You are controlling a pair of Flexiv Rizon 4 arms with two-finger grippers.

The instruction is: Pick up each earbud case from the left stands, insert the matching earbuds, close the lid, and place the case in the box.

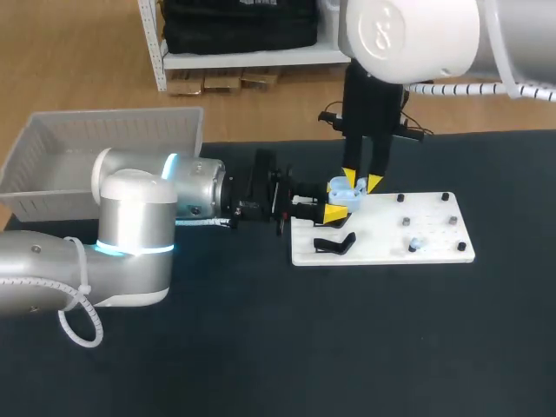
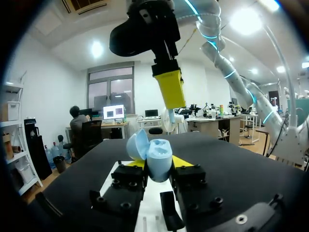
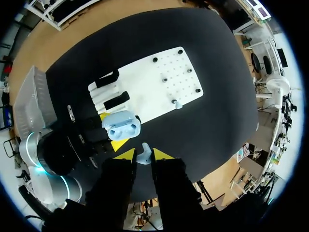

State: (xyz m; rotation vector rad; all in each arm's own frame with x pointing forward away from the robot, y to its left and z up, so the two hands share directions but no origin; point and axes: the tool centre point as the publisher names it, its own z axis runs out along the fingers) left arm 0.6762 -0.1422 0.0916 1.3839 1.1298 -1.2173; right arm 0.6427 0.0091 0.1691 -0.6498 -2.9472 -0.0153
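A pale plastic box (image 1: pixel 43 201) sits at the far-left corner of the dark counter (image 1: pixel 261 347). Just beside it, the left arm (image 1: pixel 130 226) comes in from the left edge and reaches level across the counter toward the middle.

The left end effector (image 2: pixel 159 163) is clenched on the light blue earbud case (image 1: pixel 344 196), one yellow tip against each side. It holds the case above the far-left corner of a white board (image 1: pixel 382 248). The case's lid stands open. In the right wrist view its two sockets face up toward that camera.

Directly over the case, the right end effector (image 1: pixel 361 182) points straight down from the arm that enters at the far-right corner. Between its yellow tips it is grasping a light blue earbud (image 3: pixel 144 154), pinched from both sides. From these angles it is hard to judge whether the earbud touches the case or hangs just above it.

The white board lies flat right of the counter's middle, nearer the far edge than the near one. A black stand (image 1: pixel 334 243) rests on the board's left part, just on the near side of the held case. Several small black pegs (image 1: pixel 407 222) stud the board's right half. A second earbud (image 1: pixel 415 246), also light blue, sits among them near the board's near edge, well apart from both end effectors.
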